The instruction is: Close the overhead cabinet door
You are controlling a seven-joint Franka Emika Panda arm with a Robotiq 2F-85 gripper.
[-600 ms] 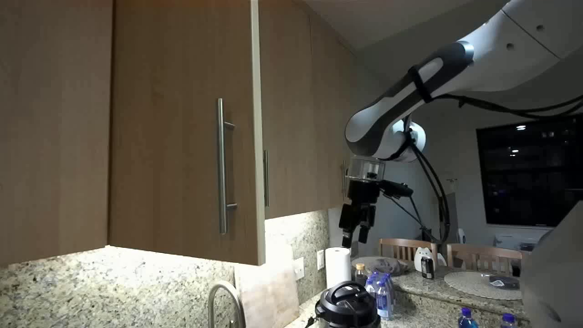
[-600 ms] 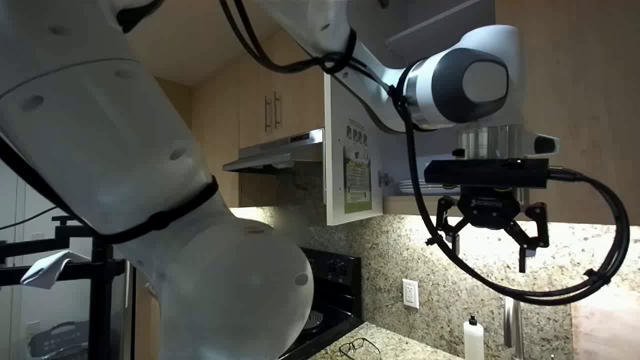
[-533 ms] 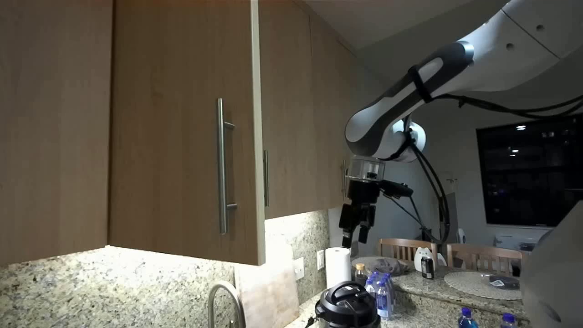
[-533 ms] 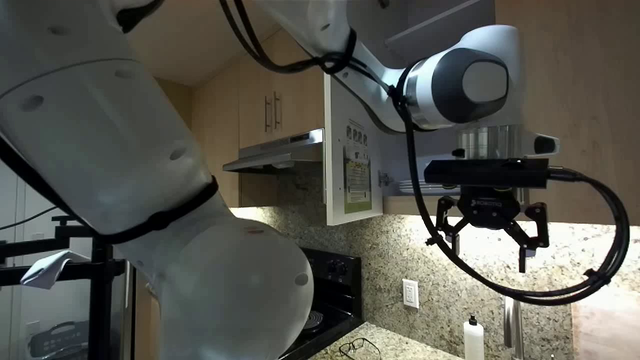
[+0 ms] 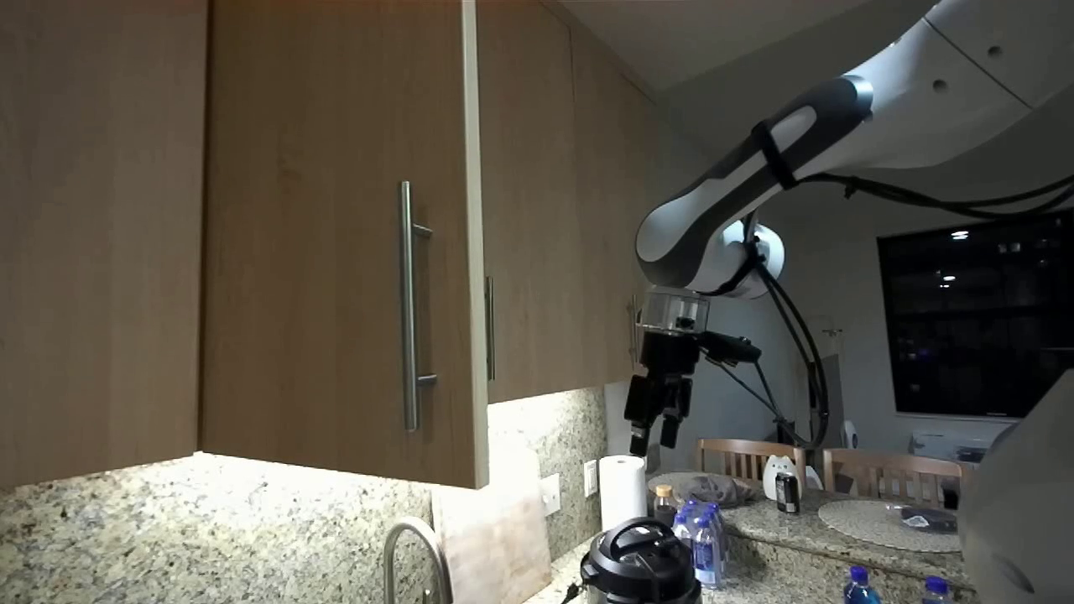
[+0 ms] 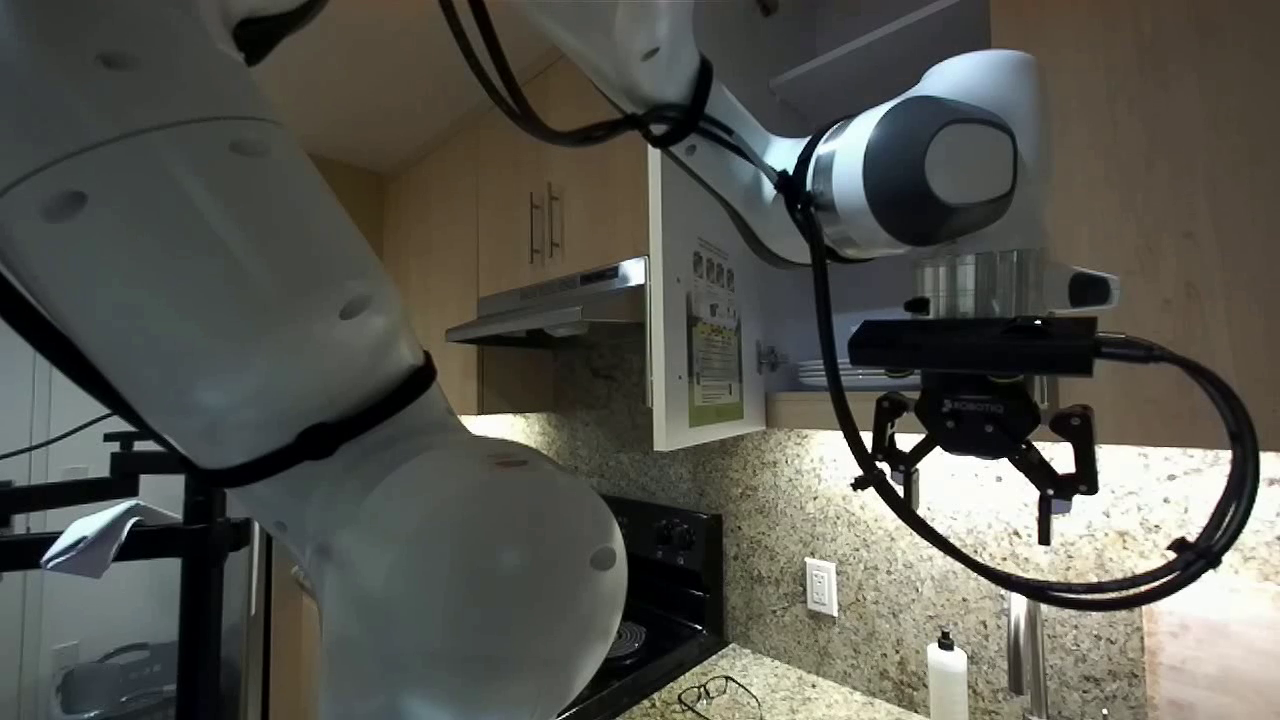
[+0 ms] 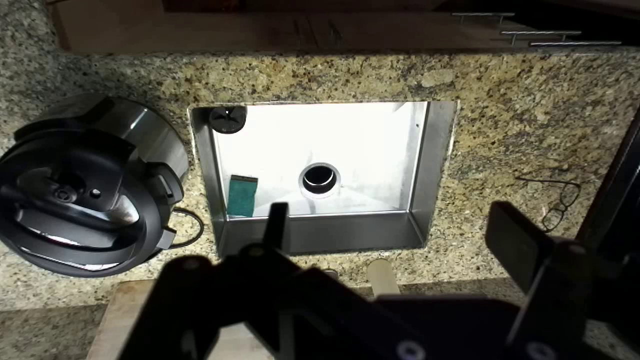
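The overhead cabinet door [image 5: 327, 252] is a tall light-wood panel with a long metal bar handle [image 5: 409, 306] near its right edge. It stands swung open. In an exterior view its white inner face [image 6: 715, 300] with a printed sheet shows, beside the open cabinet with plates [image 6: 850, 377] inside. The upper part of the door is out of view or behind the arm. My gripper [image 5: 654, 436] points down, open and empty, apart from the door. In an exterior view the gripper [image 6: 978, 505] hangs to the right of the door. In the wrist view the gripper [image 7: 390, 220] is above the sink.
A closed neighbouring cabinet door [image 6: 1150, 200] is behind the gripper. Below are the sink [image 7: 432, 170], a black-lidded pot [image 7: 75, 200], a faucet [image 5: 419, 537] and eyeglasses [image 7: 562, 205]. Water bottles [image 5: 705, 545] stand behind the pot. A range hood [image 6: 560, 300] is beyond the door.
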